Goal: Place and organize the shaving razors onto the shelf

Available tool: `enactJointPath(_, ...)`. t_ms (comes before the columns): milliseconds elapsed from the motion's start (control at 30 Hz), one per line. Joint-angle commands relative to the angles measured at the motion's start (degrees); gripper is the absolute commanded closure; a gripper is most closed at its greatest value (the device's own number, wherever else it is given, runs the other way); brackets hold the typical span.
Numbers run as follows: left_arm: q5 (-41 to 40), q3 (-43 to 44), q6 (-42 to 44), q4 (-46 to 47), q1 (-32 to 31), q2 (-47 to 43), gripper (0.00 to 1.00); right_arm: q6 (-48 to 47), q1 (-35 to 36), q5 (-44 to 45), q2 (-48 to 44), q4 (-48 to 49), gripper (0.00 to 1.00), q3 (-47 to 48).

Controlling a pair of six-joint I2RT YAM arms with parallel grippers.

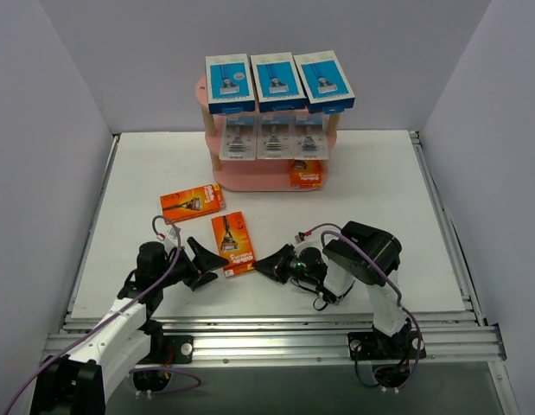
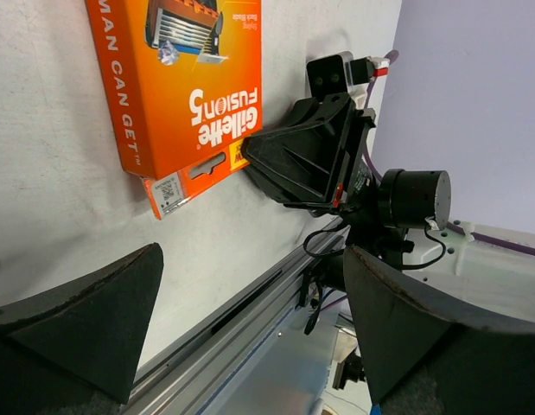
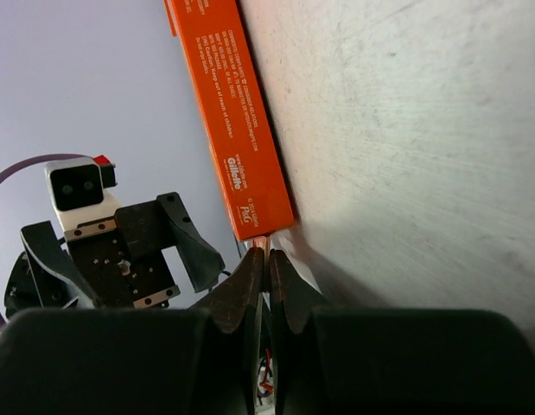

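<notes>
We see smooth, glossy printed cardboard on the orange card (image 2: 176,78), which catches the light. The table (image 2: 42,199) under it is matt white, lightly scuffed and streaked. The left gripper (image 2: 251,259) has fingers (image 2: 85,320) of matt, faintly grainy black plastic. We find the shelf (image 1: 250,177) boards smooth and pink, and its posts (image 1: 213,138) pale bare wood. The blister packs (image 1: 274,138) are clear, shiny plastic. The rails (image 1: 276,333) are dull silver metal.

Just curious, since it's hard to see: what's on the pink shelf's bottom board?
One orange card sits at its right end. The board looks bare in front; its back is hidden under the middle tier's grey packs.
</notes>
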Motion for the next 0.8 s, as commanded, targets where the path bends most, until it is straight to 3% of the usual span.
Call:
enactJointPath(0, 1.64, -0.22, -1.9, 3.71, -0.14, -1.56, 0.06, 4.41, 0.47, 0.31, 0.0, 21.62, 1.0, -0.11)
enactJointPath(767, 1.3, 0.74, -3.49, -1.2, -0.14, -9.03, 0.06, -3.49, 2.93, 2.6, -22.76, 12.49, 1.0, 2.88)
